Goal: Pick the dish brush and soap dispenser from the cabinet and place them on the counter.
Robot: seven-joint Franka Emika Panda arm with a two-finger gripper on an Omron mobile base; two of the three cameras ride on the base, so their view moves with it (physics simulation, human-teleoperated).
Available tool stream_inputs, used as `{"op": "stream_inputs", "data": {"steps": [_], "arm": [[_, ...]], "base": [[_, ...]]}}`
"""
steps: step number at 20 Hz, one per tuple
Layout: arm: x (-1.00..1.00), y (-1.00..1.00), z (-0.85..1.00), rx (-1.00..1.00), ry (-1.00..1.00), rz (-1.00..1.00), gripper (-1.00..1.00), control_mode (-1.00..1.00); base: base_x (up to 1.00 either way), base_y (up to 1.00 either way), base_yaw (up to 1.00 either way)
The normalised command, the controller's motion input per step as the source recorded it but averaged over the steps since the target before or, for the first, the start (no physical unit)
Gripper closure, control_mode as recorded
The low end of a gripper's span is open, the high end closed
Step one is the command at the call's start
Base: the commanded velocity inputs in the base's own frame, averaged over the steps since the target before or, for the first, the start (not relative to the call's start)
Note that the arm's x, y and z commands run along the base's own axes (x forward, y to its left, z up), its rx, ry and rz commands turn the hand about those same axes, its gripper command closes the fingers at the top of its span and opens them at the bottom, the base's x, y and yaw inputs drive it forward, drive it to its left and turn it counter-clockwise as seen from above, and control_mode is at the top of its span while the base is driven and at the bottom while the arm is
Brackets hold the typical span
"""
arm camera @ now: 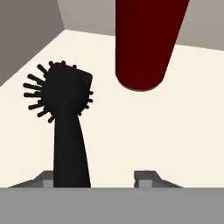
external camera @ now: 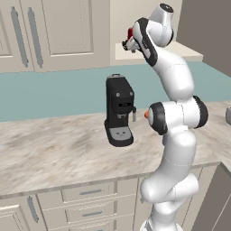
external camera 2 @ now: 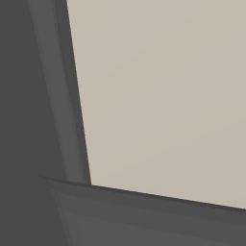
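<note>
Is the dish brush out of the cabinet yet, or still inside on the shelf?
Still inside: the dish brush lies on the cabinet shelf beside a red can.

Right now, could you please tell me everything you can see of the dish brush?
In the hand view the dish brush is a matte black silhouette: a rounded, blocky head ringed with short stiff bristles, and a handle that widens slightly as it runs toward the camera. It appears to lie on the cream shelf of the cabinet, beside a dark red can without touching it. The handle passes next to one fingertip of the gripper, not centred between the two. The jaws stand apart; contact cannot be told.
</note>
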Motion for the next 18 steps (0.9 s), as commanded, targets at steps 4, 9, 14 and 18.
{"op": "stream_inputs", "data": {"steps": [4,9,14,18], "arm": [[-0.04,0.03,-0.52,-0.05,0.00,0.00,1.00,-1.00],[-0.35,-0.01,-0.61,-0.06,0.00,0.01,1.00,-1.00],[-0.63,-0.23,-0.57,-0.04,0.00,0.06,1.00,-1.00],[-0.72,-0.27,-0.62,-0.03,0.00,0.07,1.00,-1.00]], "base": [[0.00,0.00,0.00],[0.00,0.00,0.00],[0.00,0.00,0.00],[0.00,0.00,0.00]]}}
